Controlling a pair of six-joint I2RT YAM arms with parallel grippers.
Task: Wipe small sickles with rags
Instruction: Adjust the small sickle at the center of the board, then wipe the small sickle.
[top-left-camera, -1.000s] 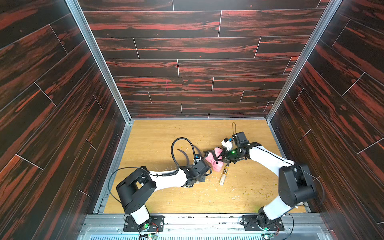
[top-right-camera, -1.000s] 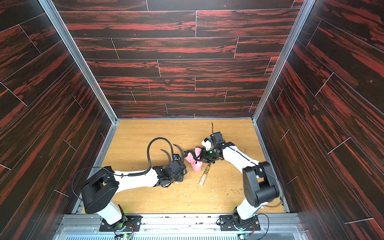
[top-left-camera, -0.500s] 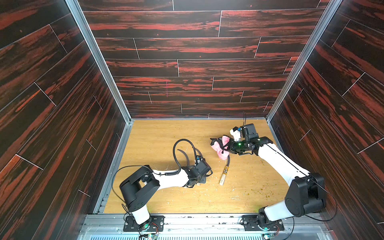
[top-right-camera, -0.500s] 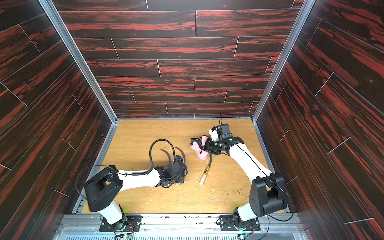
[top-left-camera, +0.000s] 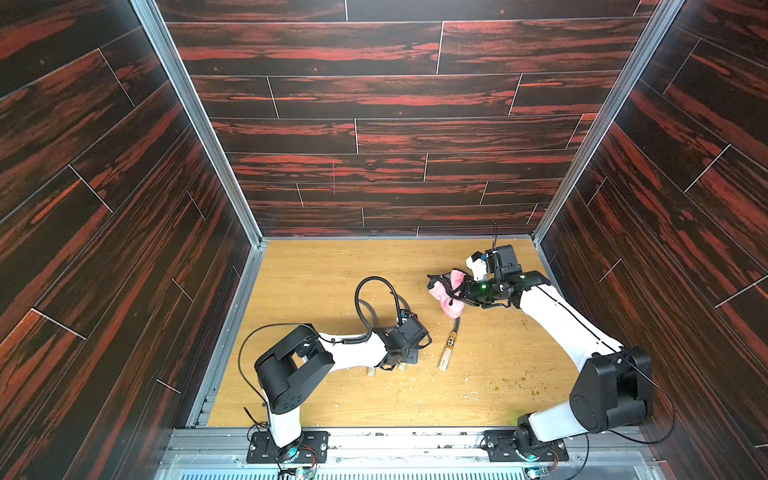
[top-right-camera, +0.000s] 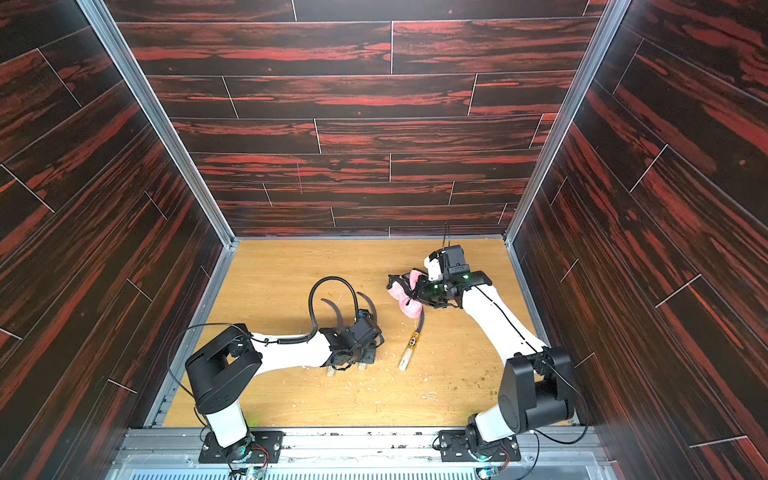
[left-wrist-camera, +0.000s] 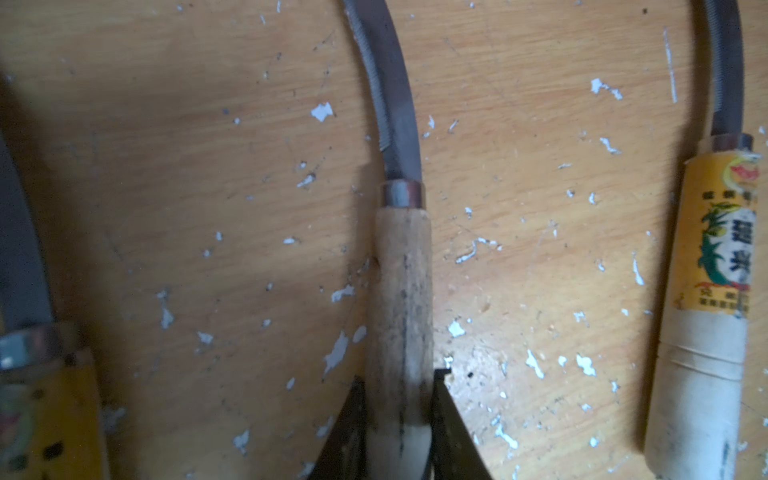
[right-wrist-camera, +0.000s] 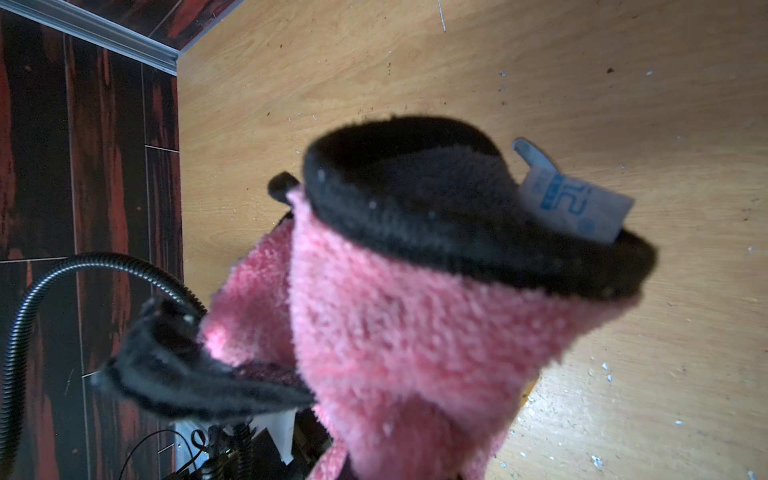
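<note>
Top views: the left gripper (top-left-camera: 409, 359) sits low on the wooden table (top-left-camera: 324, 266), over two small sickles (top-left-camera: 371, 371) whose handle ends stick out beneath it. A third sickle (top-right-camera: 409, 351) lies just beside them. Its blade runs under the pink rag (top-right-camera: 405, 297), which hangs bunched from the clenched right gripper (top-right-camera: 417, 293). Rag-to-blade contact cannot be determined.

Left wrist: the jaws are clamped on the plain wooden handle of the middle sickle (left-wrist-camera: 401, 291), which lies flat. A labelled sickle (left-wrist-camera: 715, 291) lies apart from it.

Right wrist: the black-edged rag with its white tag (right-wrist-camera: 573, 208) fills the view and hides the gripper.
</note>
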